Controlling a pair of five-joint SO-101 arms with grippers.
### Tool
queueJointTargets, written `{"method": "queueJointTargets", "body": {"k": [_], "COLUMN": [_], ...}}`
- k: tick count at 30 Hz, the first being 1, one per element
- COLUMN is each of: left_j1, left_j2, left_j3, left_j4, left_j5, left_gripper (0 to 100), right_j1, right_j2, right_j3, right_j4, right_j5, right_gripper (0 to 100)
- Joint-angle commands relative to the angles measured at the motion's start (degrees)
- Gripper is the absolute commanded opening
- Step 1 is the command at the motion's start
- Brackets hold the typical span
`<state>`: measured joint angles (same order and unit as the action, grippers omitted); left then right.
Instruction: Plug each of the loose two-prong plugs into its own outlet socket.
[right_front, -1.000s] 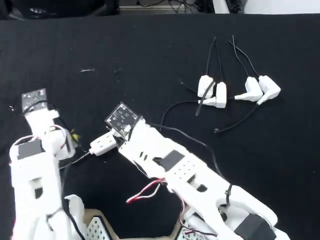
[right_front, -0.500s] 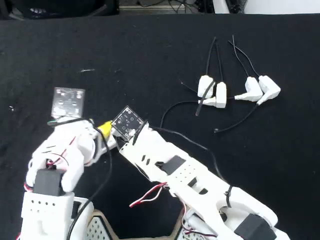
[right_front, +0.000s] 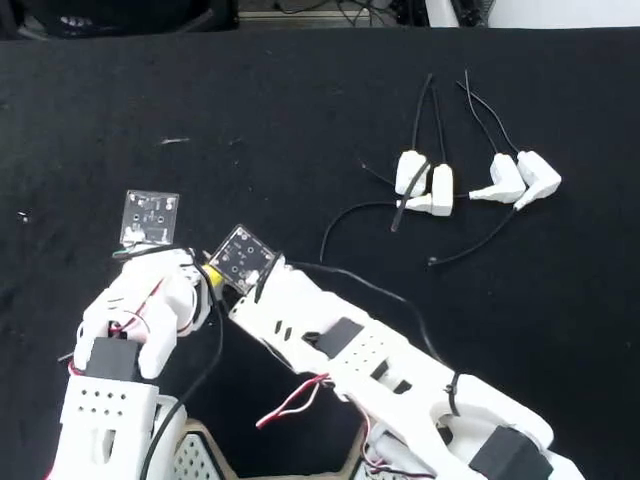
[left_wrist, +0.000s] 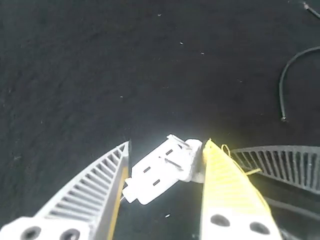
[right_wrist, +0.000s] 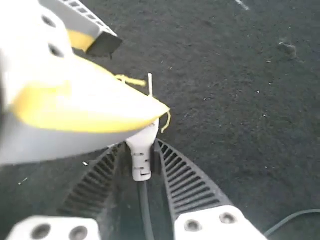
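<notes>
Cloth and plastic
The table cover (right_front: 300, 100) is matt, felt-like cloth; the plug (left_wrist: 150, 177) is smooth white plastic, its prongs (left_wrist: 172, 161) probably metal.

Left hand (left_wrist: 167, 145) spread, right hand (right_wrist: 140, 146) clenched.

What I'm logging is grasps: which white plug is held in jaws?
The plug in the right gripper; the other plugs lie untouched across the table.

White plug (right_wrist: 141, 150), outlet socket (left_wrist: 150, 180); black tablecloth (right_front: 300, 110), cords (left_wrist: 280, 95); jaws ribbed grey, one seemingly yellow-taped.
</notes>
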<state>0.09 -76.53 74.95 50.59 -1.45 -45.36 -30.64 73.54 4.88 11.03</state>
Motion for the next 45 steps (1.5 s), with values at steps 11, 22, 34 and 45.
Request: {"method": "queueJointTargets", "body": {"k": [11,22,34,45], "left_j1": [-1.89,-1.63,-1.80,-1.80], "left_j2": [-0.79,-0.79,-0.79,-0.79], "left_j3": [1.27,1.36,2.95,3.21], "left_j4": [-1.23,-1.14,-1.58,-1.58], "left_j5": [0.18,0.18,0.18,0.18], "left_gripper": [23,23,23,23], "right_j1": [-0.97,-0.88,1.05,1.05], "right_j2": [-8.75,-14.20,-6.64,-15.69], "right_j3": [0.92,0.66,-4.88,-4.00], "right_j4": [3.16,11.87,12.40,17.49], "right_j5": [-0.44,-0.44,-2.29,-4.75], "right_gripper": [1.1,1.1,1.1,1.1]}}
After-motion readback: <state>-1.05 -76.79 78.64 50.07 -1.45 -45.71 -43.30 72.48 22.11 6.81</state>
